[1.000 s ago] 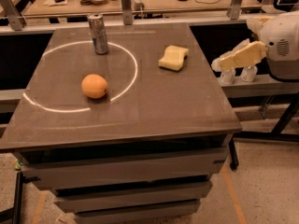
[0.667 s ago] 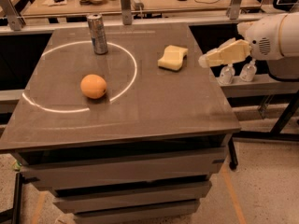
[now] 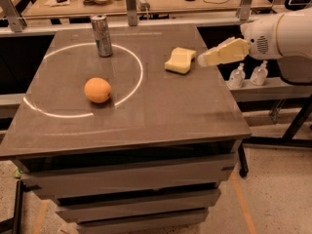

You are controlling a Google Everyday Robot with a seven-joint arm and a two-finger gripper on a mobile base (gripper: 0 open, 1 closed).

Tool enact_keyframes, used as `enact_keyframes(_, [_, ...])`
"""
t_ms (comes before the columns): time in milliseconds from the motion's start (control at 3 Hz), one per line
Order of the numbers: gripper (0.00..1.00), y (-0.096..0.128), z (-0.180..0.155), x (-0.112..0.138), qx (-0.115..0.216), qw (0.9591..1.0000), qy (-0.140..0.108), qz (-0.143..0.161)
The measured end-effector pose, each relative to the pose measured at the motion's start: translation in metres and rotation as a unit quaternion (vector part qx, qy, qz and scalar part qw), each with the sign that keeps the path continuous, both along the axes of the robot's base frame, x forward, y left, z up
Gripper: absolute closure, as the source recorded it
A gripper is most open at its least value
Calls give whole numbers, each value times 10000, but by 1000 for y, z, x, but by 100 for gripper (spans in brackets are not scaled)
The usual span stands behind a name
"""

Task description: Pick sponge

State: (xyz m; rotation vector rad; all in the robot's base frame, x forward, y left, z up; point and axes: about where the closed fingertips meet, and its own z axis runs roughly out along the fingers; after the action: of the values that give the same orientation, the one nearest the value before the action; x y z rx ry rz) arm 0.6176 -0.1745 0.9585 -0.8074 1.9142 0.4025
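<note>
My claw (image 3: pixel 204 58) hangs over the right edge of the tabletop (image 3: pixel 161 111), just beside the sponge (image 3: pixel 180 60). I cannot tell if the claw is apart or together. The sponge lies on the tabletop, well apart from the orange (image 3: pixel 97 90) and the can (image 3: pixel 102 35).

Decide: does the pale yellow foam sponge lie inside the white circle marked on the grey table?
No, the sponge lies outside the white circle, between it and the gripper, which hovers near the table edge.

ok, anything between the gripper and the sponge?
Nothing. In the camera view the gripper sits just right of the sponge, with only a sliver of bare table between them.
</note>
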Motion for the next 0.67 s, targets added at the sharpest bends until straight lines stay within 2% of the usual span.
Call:
enact_keyframes(333, [0,3,-7,4,-43,9998,-66,-197])
enact_keyframes(667, [0,11,-27,15,-47,9990,-284,-337])
